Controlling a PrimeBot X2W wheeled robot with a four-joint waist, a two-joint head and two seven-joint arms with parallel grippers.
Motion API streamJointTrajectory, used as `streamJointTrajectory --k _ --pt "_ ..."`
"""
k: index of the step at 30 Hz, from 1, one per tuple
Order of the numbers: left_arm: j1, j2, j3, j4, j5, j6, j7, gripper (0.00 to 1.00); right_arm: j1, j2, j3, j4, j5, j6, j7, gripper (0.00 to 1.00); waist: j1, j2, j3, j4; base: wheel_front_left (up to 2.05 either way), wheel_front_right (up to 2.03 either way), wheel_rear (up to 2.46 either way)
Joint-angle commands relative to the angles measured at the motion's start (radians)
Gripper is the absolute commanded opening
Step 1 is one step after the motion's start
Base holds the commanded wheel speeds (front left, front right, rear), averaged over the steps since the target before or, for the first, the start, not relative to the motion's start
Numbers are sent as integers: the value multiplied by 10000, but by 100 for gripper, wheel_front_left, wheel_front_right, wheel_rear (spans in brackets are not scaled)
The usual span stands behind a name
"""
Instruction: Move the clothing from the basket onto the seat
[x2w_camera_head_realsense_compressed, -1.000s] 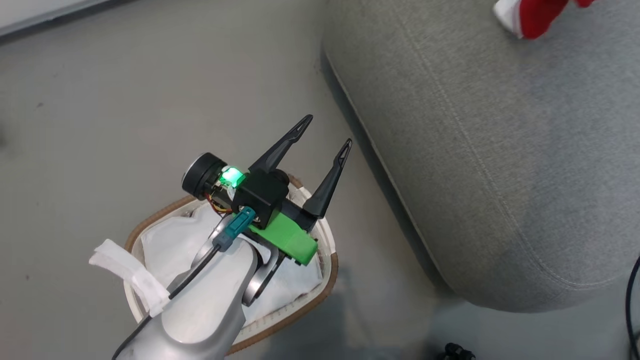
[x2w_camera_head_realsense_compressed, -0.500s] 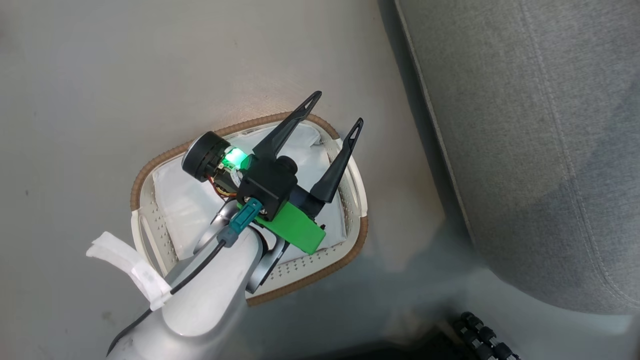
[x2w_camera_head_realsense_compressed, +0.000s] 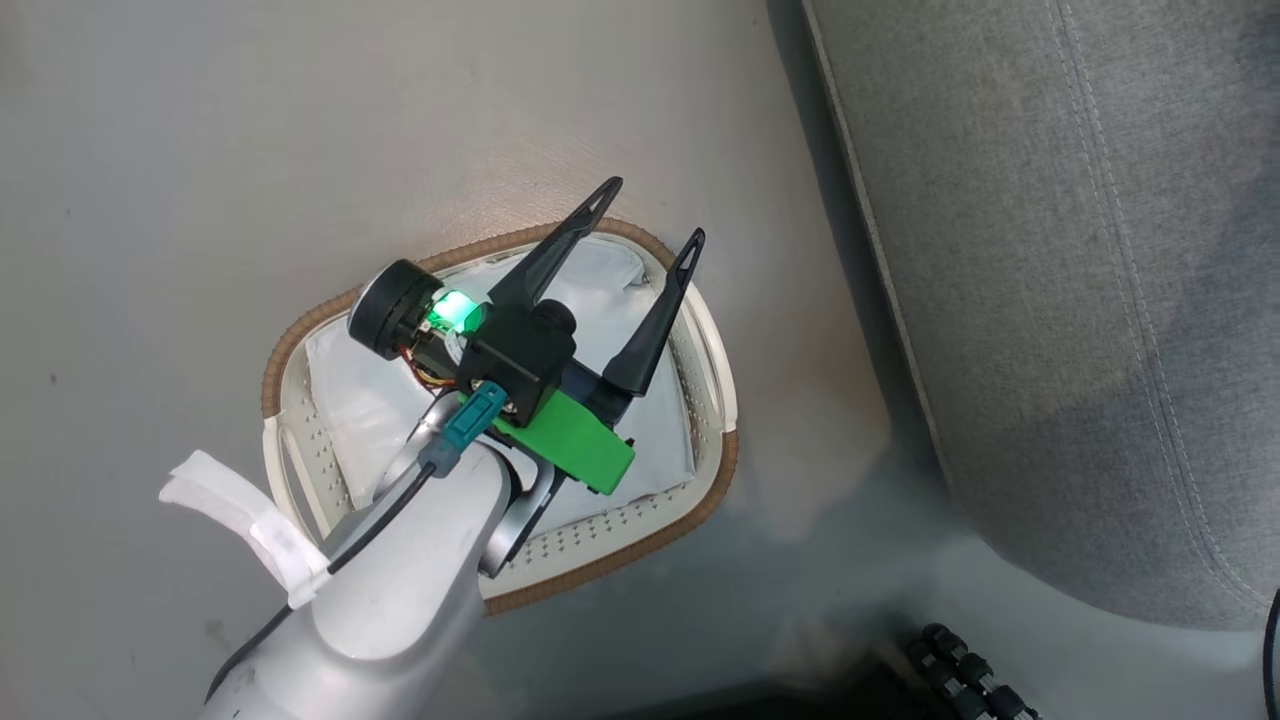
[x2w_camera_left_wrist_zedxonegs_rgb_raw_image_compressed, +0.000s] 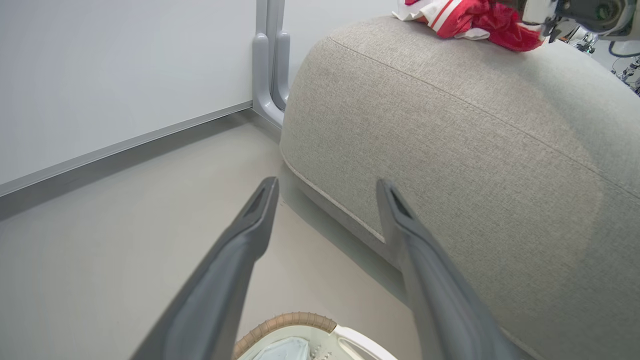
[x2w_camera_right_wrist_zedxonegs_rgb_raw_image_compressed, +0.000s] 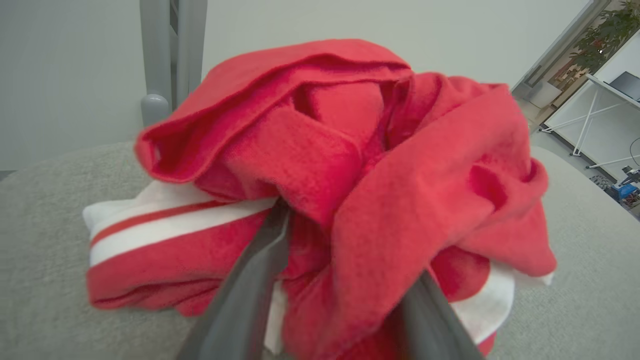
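The red clothing with white striped trim lies bunched on top of the grey seat. My right gripper is pushed into it, fingers spread wide, open, tips hidden under the folds. From the left wrist view the clothing sits at the far top of the seat. The left gripper hovers open and empty over the basket, which holds just its white liner. The seat stands to the basket's right. The left gripper points toward the seat's side.
The basket stands on grey floor, a narrow gap from the seat. A black ribbed cable lies at the lower right. A white wall panel with a grey post rises behind the seat's corner.
The head camera has tilted down, so the basket now sits higher in view and the red clothing has left the picture. The left gripper stays open over the basket.
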Motion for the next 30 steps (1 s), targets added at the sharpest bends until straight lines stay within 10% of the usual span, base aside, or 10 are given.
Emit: streamJointTrajectory --k 1,22,30 --pt "-90 56 34 57 -38 -6 -50 100 271 29 79 -49 110 -14 -46 100 -1 0 -231 -62 0 0 0" --pt "1551 -592 2233 45 -507 38 -74 100 2936 217 1214 -1941 777 -14 -58 100 -1 0 -3621 871 0 0 0" --pt "3124 -638 4148 -186 -302 187 -73 100 4422 1500 1555 -3685 1009 -14 -59 100 -1 0 -4571 1140 0 0 0"
